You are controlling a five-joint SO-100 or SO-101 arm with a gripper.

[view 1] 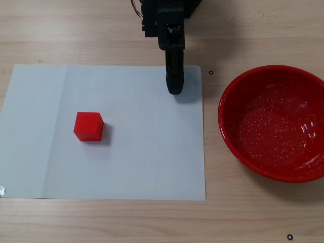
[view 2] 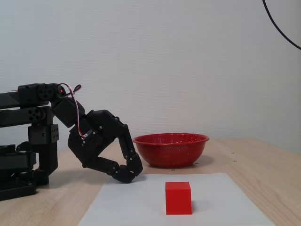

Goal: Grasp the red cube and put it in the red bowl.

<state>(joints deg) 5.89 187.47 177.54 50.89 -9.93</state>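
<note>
On white paper (view 1: 142, 152) sits a matte red cube (view 1: 88, 126); the jaws appear closed, empty.

A: In the downward-looking fixed view, where does the cube (view 1: 88, 126) sit?
B: On the paper sheet (view 1: 142, 152), left of centre; the hand (view 1: 174, 87) is at the sheet's upper right edge.
A: And the bowl (view 1: 238, 147)?
B: On the bench (view 1: 101, 30), right of the sheet

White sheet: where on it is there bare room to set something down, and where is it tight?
On the white sheet, the widest bare patch lies between the red cube and the sheet's right edge, below the end effector. The strip left of the cube is also free. It is tightest at the top right corner, under the end effector, near the red bowl.
</note>
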